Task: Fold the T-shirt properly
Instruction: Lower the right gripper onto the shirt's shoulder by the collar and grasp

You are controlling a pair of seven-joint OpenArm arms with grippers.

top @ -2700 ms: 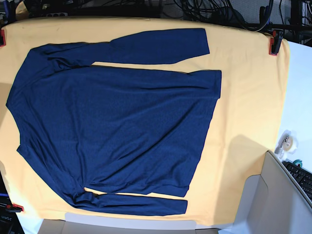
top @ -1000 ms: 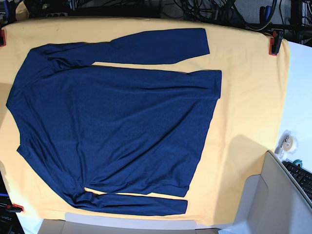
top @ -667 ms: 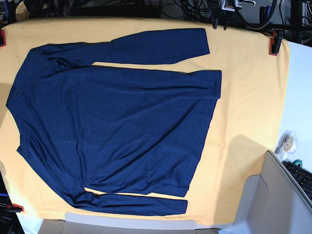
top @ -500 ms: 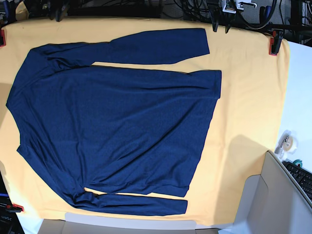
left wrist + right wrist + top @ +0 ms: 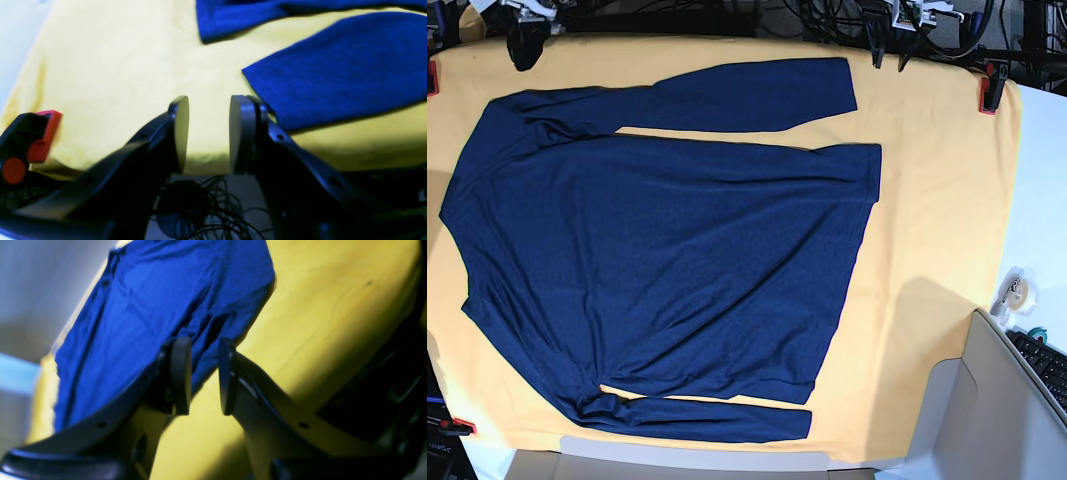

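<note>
A: Hanging over the far edge of the table, the left gripper (image 5: 208, 133) has its jaws spread with a clear gap, and nothing sits between the pads. Only yellow cloth shows through the gap.

B: And the right gripper (image 5: 203, 375)?

A: Its jaws are parted too, a narrower gap, holding nothing. Through them you see the T-shirt (image 5: 160, 316) and the yellow table cloth (image 5: 333, 323) beyond, but neither pad touches fabric.

B: Where does the T-shirt lie?

A: In the base view the T-shirt (image 5: 667, 260) is spread flat across the table cloth (image 5: 937, 250), collar end to the left, hem to the right. One sleeve runs along the far side, the other along the near edge. The left gripper (image 5: 888, 45) is at the far edge just right of the far sleeve's cuff; the right gripper (image 5: 527, 45) is at the far left corner, near the shoulder.

B: Anything else around?

A: A red clamp (image 5: 991, 88) pins the cloth at the far right corner, also seen at the left of the left wrist view (image 5: 30, 143). A tape roll (image 5: 1015, 290) and a keyboard (image 5: 1047, 365) sit off the cloth at the right.
</note>
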